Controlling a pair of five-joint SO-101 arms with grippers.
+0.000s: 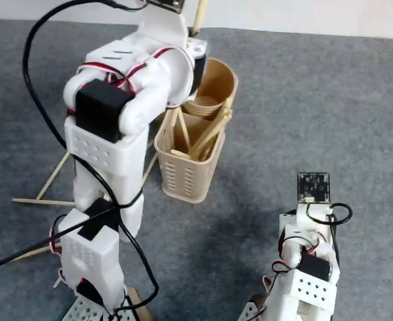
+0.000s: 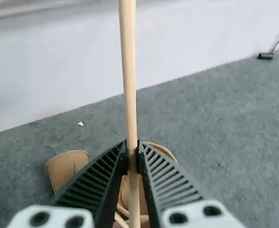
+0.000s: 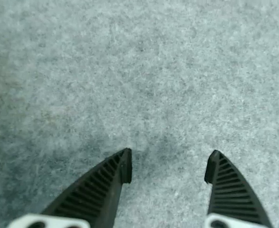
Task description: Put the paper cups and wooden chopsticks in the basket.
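High view: loose wooden chopsticks point(image 1: 42, 200) are seen lying on the grey carpet point(image 1: 317, 100) at the left, beside the left arm point(image 1: 116, 134). Further right, the basket point(image 1: 183, 177) is stood upright with several sticks leaned inside, and paper cups point(image 1: 209, 103) seem to be nested at its rear. One chopstick point(image 2: 128, 71) is clamped upright in the left gripper point(image 2: 132, 148) above them. The right gripper point(image 3: 170, 166) is held spread apart over the carpet.

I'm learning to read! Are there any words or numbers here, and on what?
No words or numbers can be read here.
The basket, the paper cups and the chopstick in the left gripper carry no print.
The circuit board on the right arm has tiny marks, too small to read.
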